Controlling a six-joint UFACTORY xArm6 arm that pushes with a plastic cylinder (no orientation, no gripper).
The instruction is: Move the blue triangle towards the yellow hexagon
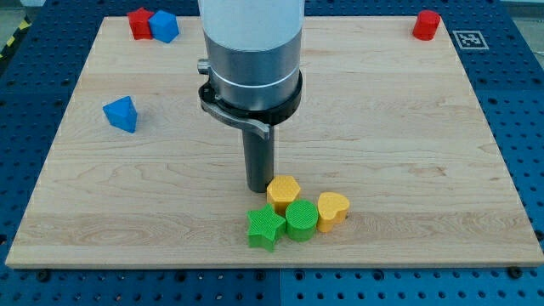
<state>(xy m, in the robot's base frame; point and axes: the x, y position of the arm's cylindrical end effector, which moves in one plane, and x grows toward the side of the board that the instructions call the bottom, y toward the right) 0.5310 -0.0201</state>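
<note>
The pale wooden board [408,127] carries everything. My tip [258,189], a bare rod holding nothing, touches the yellow plastic hexagon [283,192] near the bottom edge, where a green cylinder [301,220], a yellow heart [332,210] and a green star [265,227] crowd it. The blue plastic triangle [121,114] sits well apart near the left edge, with open board between. A red block [139,23] and a blue block [163,25] touch at the top-left corner; another red block [427,25] sits at the top-right corner.

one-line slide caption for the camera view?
My tip rests beside the yellow hexagon, far from the blue triangle at the view's left.
</note>
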